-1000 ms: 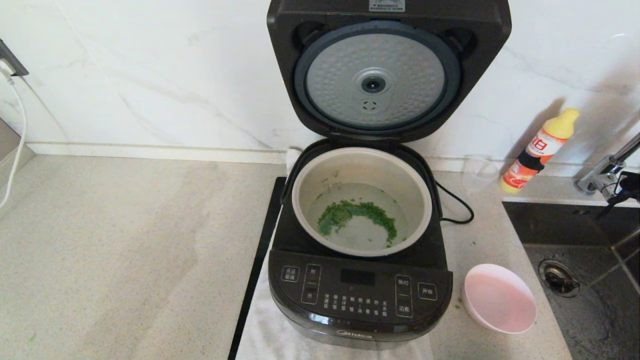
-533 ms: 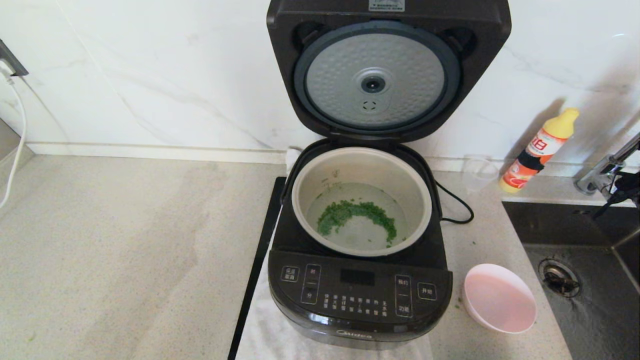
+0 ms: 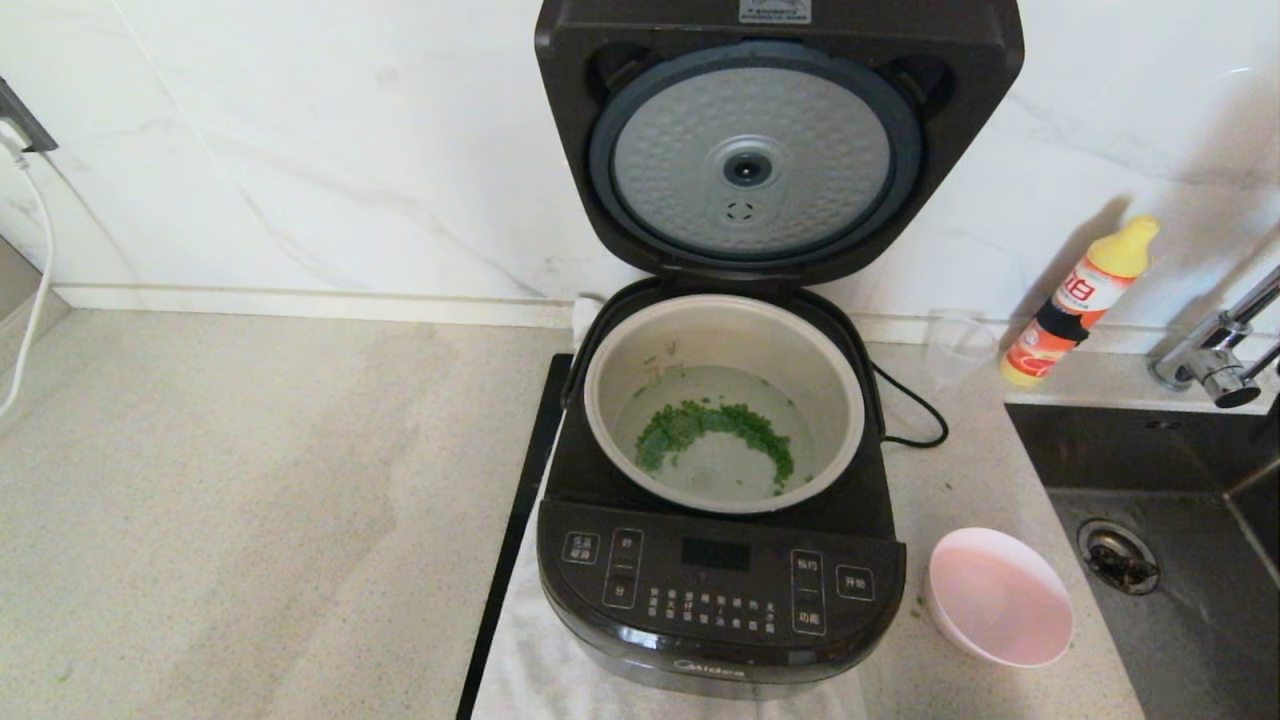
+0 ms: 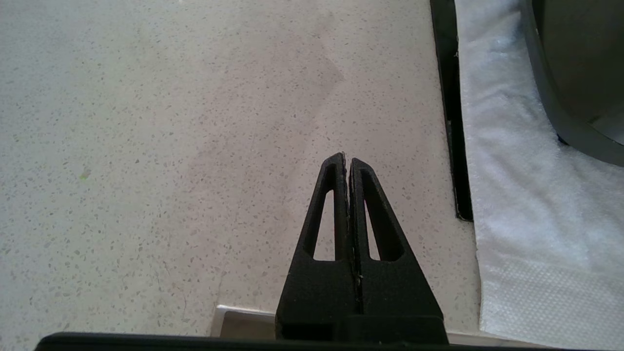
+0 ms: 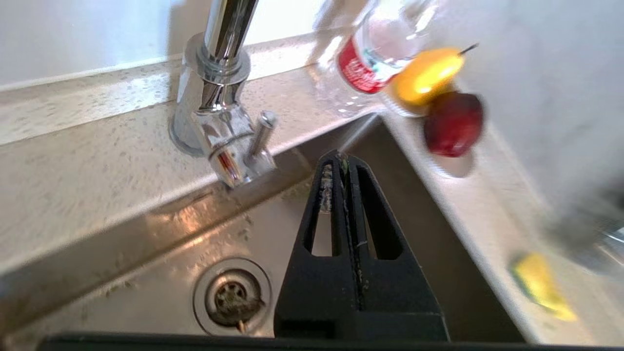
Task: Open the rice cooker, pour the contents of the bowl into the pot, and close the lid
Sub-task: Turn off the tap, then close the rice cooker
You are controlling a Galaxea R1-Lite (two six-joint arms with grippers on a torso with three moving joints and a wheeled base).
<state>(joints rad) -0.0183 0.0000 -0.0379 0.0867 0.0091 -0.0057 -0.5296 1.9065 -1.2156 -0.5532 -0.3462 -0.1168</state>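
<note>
Your right gripper (image 5: 345, 158) is closed on nothing, hanging over the sink (image 5: 146, 263) near the faucet (image 5: 222, 97). Left gripper (image 4: 347, 161) also closed, empty, parked above bare counter (image 4: 146, 146) beside the white towel (image 4: 516, 195). Rice cooker (image 3: 720, 590) sits mid-counter, lid (image 3: 775, 150) up vs the wall, pot (image 3: 725, 400) w/ water and green bits. Pink bowl (image 3: 1000, 597) just right of it, near the sink edge, looks empty.

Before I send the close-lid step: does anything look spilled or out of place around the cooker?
A few small green bits lie on the counter between the rice cooker and the empty pink bowl, likely stray from the pour. The rest sits in the pot. The lid stands fully open; nothing else stands out.
</note>
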